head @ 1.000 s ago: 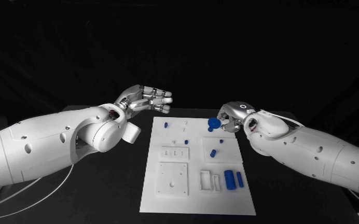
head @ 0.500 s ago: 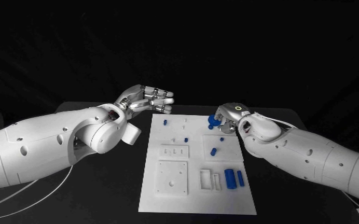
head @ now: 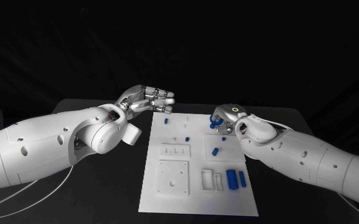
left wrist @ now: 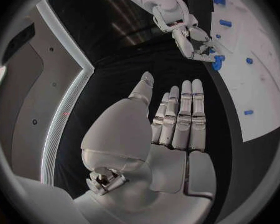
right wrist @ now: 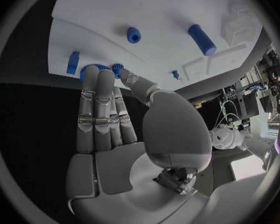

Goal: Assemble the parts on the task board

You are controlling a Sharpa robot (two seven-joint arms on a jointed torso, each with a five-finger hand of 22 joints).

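Black table unchanged; right hand (head: 223, 119), reaching for blue part (head: 215, 122), has lowered onto task board (head: 196, 193); left hand (head: 147, 100) empty, fingers apart.

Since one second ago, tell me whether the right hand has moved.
Yes. The right hand, reaching for a blue gear-like part, has shifted slightly toward the middle of the white task board, farther over its far right corner.

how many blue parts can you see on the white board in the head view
7 clearly: one at the far left, one by the right hand's fingers, two small mid-board, one short cylinder, two near the right corner. The hand may hide more.
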